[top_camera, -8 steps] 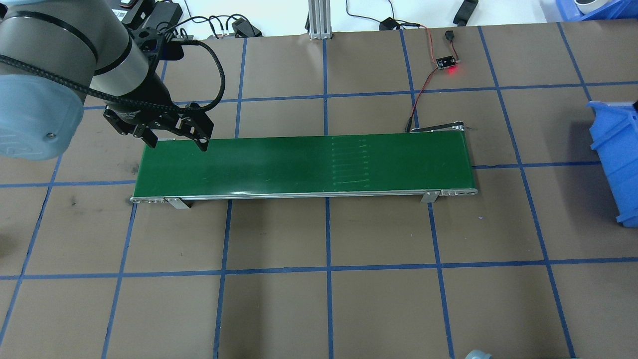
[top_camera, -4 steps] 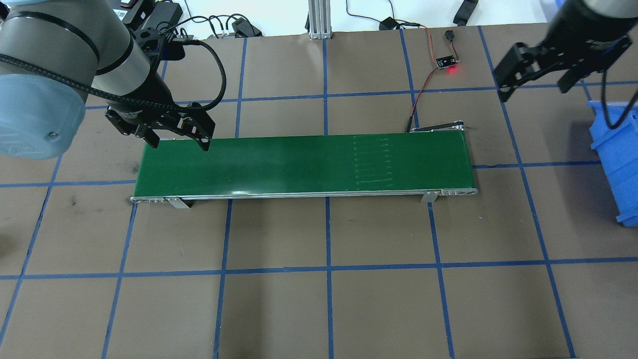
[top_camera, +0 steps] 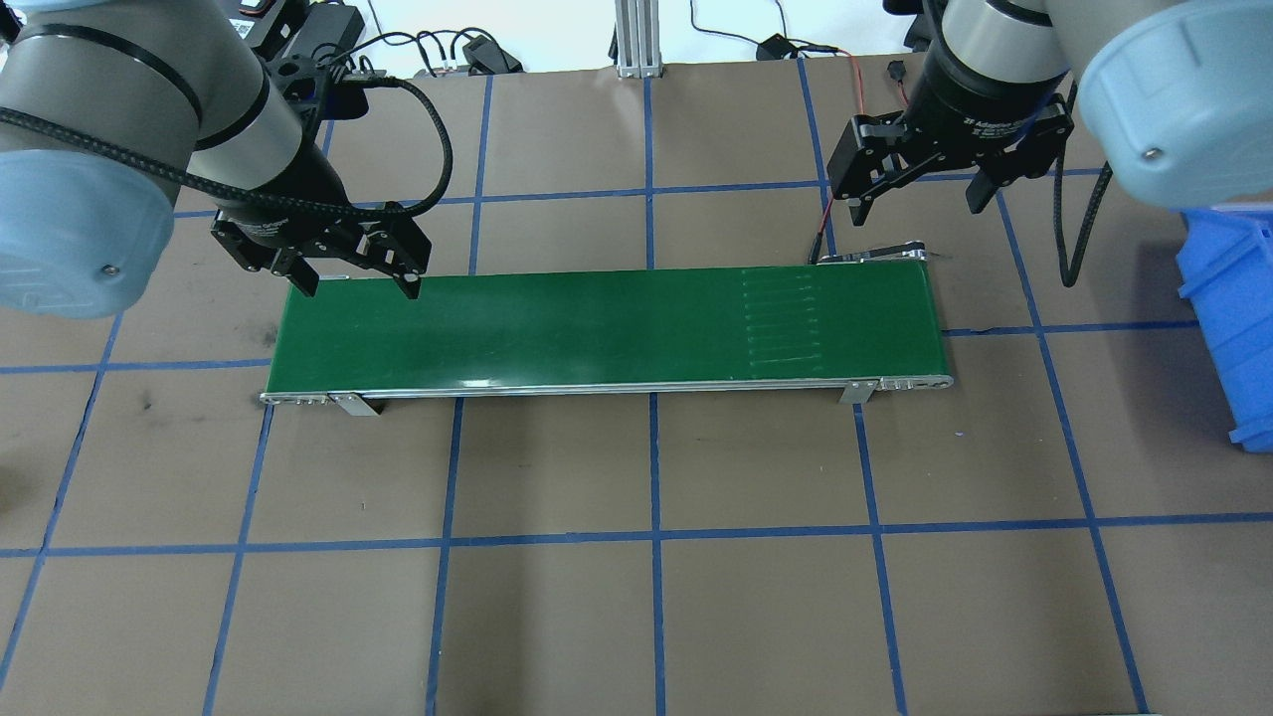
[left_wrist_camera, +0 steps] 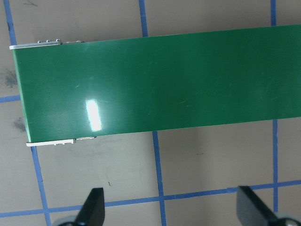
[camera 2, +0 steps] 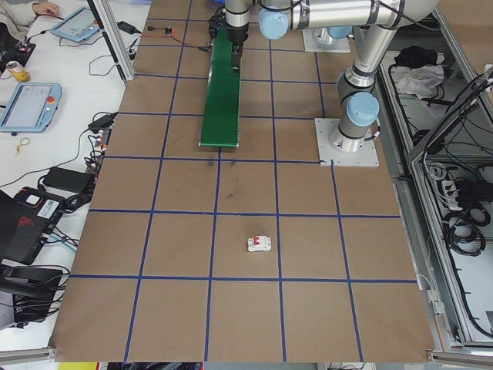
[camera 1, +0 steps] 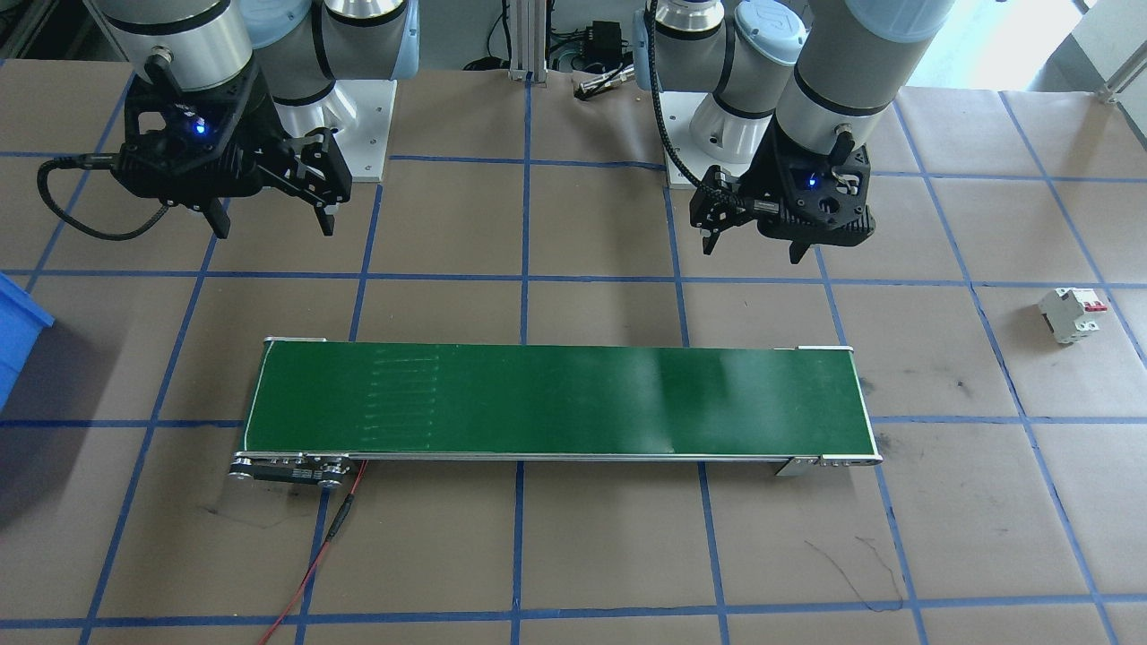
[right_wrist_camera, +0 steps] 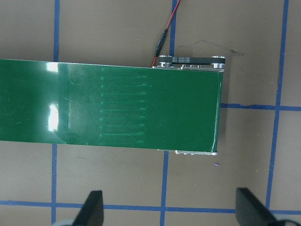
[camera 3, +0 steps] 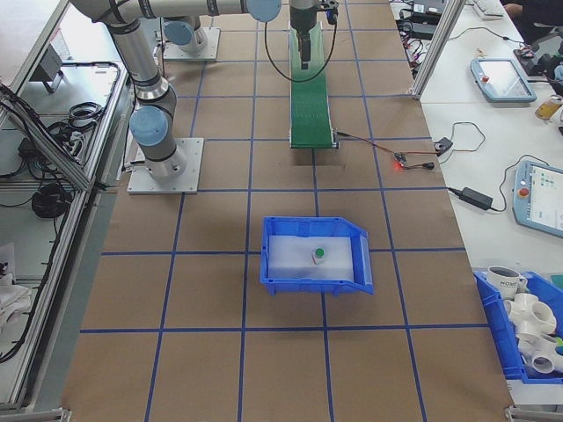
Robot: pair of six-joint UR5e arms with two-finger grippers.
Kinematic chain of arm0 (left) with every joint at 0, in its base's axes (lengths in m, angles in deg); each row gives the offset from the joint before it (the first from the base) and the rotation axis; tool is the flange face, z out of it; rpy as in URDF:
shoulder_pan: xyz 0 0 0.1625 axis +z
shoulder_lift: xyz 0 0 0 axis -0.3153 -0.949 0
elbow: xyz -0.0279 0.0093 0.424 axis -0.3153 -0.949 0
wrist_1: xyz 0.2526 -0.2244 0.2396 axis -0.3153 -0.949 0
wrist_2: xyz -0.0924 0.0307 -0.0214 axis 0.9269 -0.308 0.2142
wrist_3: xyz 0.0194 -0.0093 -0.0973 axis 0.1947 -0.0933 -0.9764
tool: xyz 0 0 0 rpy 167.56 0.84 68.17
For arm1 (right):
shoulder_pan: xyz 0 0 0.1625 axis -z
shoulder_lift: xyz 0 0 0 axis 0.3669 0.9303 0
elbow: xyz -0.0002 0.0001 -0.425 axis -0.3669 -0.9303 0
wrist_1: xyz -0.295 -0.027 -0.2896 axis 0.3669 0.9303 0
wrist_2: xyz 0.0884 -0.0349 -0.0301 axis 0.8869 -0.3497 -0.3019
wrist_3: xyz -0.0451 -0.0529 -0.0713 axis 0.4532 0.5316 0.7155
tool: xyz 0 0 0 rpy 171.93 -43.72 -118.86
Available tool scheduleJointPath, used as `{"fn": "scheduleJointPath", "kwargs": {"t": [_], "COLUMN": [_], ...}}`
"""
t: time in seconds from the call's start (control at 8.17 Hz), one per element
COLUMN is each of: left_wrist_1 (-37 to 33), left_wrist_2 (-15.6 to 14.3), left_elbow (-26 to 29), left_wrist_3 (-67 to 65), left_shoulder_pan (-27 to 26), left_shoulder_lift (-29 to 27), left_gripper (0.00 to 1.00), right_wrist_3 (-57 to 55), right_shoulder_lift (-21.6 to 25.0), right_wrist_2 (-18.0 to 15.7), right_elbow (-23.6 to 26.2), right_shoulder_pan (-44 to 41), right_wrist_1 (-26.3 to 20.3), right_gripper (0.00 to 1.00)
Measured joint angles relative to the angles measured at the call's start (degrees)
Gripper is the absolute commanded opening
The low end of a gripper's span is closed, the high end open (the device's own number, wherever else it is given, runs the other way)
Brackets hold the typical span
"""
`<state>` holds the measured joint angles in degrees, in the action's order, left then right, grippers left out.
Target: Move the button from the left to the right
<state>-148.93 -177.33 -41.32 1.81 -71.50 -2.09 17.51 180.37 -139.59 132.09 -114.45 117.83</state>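
Observation:
The button [camera 3: 319, 255], with its round green cap, lies inside the blue bin [camera 3: 312, 280] in the exterior right view; no other view shows it. My left gripper [top_camera: 353, 283] hangs open and empty over the far left end of the green conveyor belt [top_camera: 597, 328]. In the left wrist view its fingertips [left_wrist_camera: 94, 207] stand wide apart over the table beside the belt [left_wrist_camera: 155, 84]. My right gripper [top_camera: 917, 209] is open and empty behind the belt's right end, and the right wrist view shows that end of the belt [right_wrist_camera: 141, 108] below it.
A white circuit breaker [camera 1: 1071, 313] with a red lever lies on the table far out on my left side. The blue bin [top_camera: 1228, 298] stands at the right edge. A small board with a red light and wires lies behind the belt's right end.
My right arm came in from the upper right and moved left to behind the belt's right end. The ridged patch on the belt shifted to the right. My left gripper stayed in place.

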Motion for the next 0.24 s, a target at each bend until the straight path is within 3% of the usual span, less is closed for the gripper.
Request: {"fn": "scheduleJointPath", "kwargs": {"t": [0.24], "left_wrist_1": [0.02], "left_wrist_2": [-0.05], "left_elbow": [-0.03], "left_wrist_3": [-0.38], "left_shoulder_pan": [-0.03], "left_shoulder_lift": [0.01], "left_gripper": [1.0], "right_wrist_3": [-0.41], "right_shoulder_lift": [-0.27], "right_wrist_2": [-0.12], "right_elbow": [-0.02], "right_shoulder_pan": [-0.39], "right_wrist_1": [0.71], "right_gripper": [1.0]}}
